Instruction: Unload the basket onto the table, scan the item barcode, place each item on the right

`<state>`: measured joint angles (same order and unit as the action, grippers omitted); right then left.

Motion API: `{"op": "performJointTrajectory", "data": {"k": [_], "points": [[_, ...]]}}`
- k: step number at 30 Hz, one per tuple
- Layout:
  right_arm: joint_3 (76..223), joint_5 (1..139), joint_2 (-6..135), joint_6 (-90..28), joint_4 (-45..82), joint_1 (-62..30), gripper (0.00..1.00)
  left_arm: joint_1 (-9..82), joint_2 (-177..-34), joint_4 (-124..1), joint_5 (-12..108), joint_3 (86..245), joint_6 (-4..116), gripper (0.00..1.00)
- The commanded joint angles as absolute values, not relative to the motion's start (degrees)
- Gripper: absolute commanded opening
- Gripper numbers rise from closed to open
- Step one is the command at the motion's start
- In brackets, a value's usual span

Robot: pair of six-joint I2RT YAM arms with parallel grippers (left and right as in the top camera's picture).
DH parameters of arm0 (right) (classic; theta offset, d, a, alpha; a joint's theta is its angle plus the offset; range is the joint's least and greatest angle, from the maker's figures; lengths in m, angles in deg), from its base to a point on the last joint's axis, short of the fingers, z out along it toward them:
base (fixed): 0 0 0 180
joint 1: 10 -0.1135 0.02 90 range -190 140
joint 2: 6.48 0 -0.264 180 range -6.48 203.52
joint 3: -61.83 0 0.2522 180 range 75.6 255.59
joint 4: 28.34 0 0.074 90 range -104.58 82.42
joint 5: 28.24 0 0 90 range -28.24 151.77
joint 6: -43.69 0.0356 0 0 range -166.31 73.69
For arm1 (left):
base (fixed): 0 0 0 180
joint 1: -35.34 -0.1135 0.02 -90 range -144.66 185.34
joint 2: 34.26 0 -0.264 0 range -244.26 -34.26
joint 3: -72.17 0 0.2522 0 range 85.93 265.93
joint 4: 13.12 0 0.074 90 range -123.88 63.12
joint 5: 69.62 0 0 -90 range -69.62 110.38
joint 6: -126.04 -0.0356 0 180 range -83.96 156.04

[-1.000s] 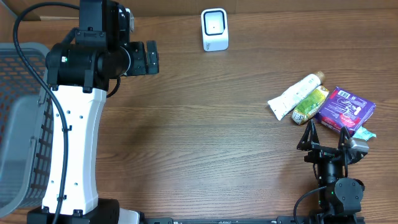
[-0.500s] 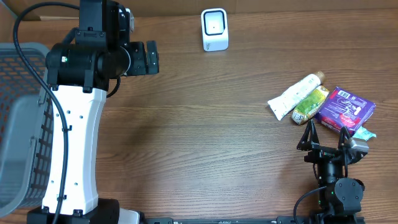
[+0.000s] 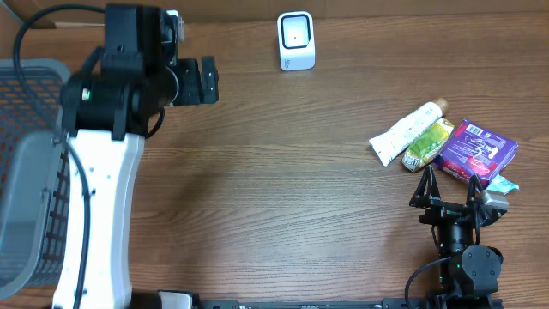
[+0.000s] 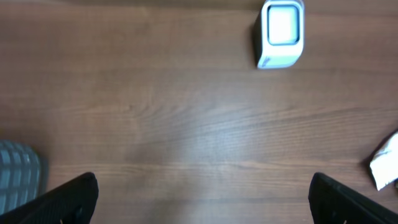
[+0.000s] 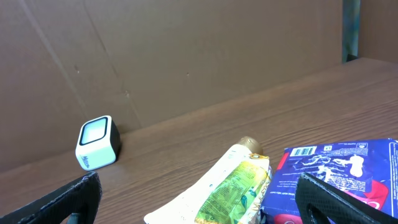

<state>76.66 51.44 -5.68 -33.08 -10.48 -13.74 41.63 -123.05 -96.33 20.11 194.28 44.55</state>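
A white scanner (image 3: 296,40) stands at the back of the wooden table, also seen in the left wrist view (image 4: 281,32) and the right wrist view (image 5: 97,143). At the right lie a white tube (image 3: 407,130), a green packet (image 3: 427,143) and a purple box (image 3: 477,152) with a barcode on its top (image 5: 309,151). My right gripper (image 3: 448,190) is open just in front of these items, with nothing between its fingers (image 5: 199,202). My left gripper (image 3: 211,80) is open and empty at the back left, left of the scanner, above bare wood (image 4: 202,198).
A grey mesh basket (image 3: 26,163) sits at the left edge, its corner showing in the left wrist view (image 4: 22,171). A teal wrapper (image 3: 506,184) pokes out beside the purple box. A brown cardboard wall (image 5: 186,56) stands behind the table.
The left arm's body has shifted slightly to the left; its gripper stays in nearly the same place. The right arm and the items have not moved.
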Motion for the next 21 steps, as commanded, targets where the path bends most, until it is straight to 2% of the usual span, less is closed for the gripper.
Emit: {"op": "performJointTrajectory", "data": {"k": [1, 10, 21], "points": [[76.1, 52.0, -6.3, -34.2, -10.8, -13.6, 1.00, 41.7, -113.7, -89.4, 21.7, 184.6, 39.6, 0.99], [76.1, 52.0, -6.3, -34.2, -10.8, -13.6, 1.00, 41.7, -92.0, -51.8, 32.7, 143.8, 21.7, 0.99], [76.1, 52.0, -6.3, -34.2, -10.8, -13.6, 1.00, 41.7, -72.8, -18.5, 33.1, 104.0, 16.7, 0.99]]}}
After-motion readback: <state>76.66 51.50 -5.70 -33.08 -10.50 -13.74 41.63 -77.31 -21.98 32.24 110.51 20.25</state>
